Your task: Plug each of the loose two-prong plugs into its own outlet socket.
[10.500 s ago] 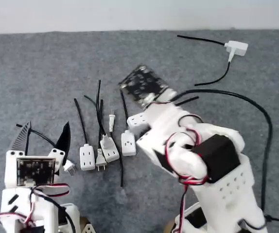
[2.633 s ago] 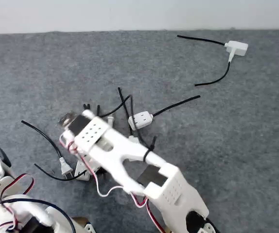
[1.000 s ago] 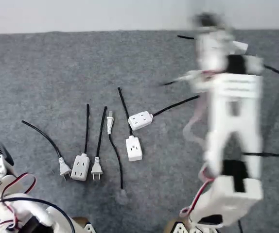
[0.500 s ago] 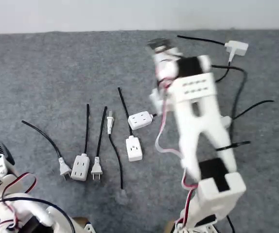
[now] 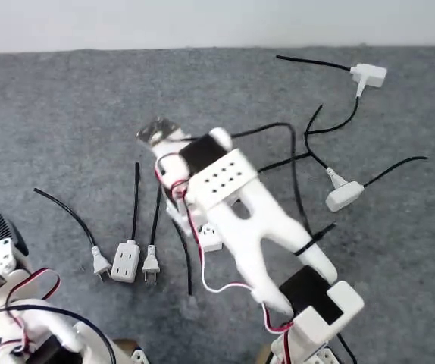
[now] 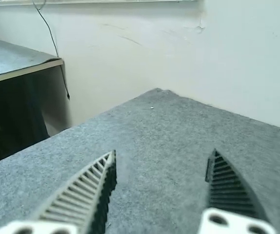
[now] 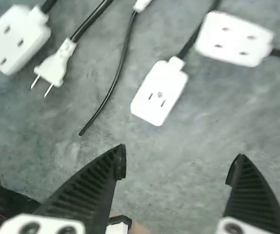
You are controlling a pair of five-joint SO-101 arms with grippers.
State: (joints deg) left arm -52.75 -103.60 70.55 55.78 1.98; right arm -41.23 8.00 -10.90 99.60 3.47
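Note:
My right arm [image 5: 225,182] lies across the middle of the grey mat, covering part of the row of cords. Its open gripper [image 7: 179,158] hovers over a white outlet socket [image 7: 159,92] [image 5: 211,240], with a second socket [image 7: 233,38] beyond. A two-prong plug [image 7: 52,70] [image 5: 151,265] lies beside a third socket [image 7: 15,39] [image 5: 125,262]. Another plug [image 5: 100,263] lies left of those. A white plug [image 5: 344,196] on a black cord rests at the right. My left gripper [image 5: 5,239] [image 6: 163,155] stands open at the near left corner, holding nothing.
A white adapter [image 5: 369,74] with a black cord lies at the far right corner. Loose black cords [image 5: 301,148] loop right of the arm. A short cord end [image 7: 106,97] lies between plug and socket. Beyond the mat's far edge is a pale wall [image 6: 189,53].
My right arm has swung from the far right down and left over the middle sockets. A white plug on a cord now lies at the right. The left arm also moved.

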